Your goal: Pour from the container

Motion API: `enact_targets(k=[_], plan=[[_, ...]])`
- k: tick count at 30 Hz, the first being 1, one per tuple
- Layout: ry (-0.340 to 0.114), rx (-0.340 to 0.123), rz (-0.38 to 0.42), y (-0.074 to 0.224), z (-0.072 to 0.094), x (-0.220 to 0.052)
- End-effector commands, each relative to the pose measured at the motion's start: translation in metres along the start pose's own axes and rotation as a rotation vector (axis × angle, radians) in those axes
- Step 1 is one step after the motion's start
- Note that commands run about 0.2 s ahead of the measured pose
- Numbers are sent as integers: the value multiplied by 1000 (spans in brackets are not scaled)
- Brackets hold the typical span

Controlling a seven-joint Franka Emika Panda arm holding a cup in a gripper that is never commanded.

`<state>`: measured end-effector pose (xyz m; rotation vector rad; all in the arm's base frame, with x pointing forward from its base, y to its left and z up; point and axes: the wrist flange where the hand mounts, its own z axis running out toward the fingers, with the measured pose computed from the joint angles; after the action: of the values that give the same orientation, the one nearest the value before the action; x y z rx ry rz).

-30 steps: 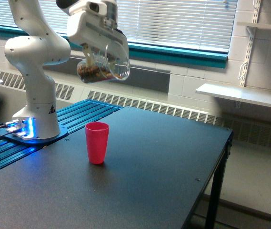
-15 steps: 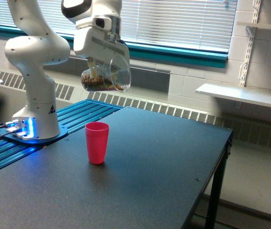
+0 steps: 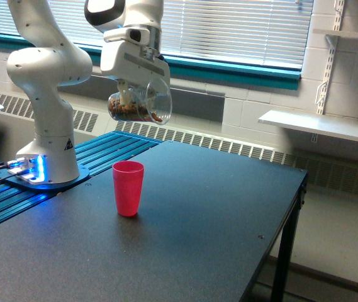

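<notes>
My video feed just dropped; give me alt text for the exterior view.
The gripper holds a clear cup of brown bits, tilted on its side, above an upright red cup on a dark table. Nothing visibly pours.

White glossy robot arm with a white hand, and in it a clear see-through glass cup showing brown granular bits through its wall. Below, an opaque red plastic cup on the dark charcoal, faintly speckled bench. Blue light glows at the arm's base, on teal-blue ribbed rails; behind, white slatted blinds over a teal sill.
</notes>
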<state>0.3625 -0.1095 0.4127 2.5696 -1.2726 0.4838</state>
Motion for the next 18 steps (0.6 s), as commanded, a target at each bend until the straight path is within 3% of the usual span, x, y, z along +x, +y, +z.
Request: enact_targets(k=[1,18], plan=[[-15,-6,-19,-1,-2,-12],[-83,-22,-17,1,8,-56]])
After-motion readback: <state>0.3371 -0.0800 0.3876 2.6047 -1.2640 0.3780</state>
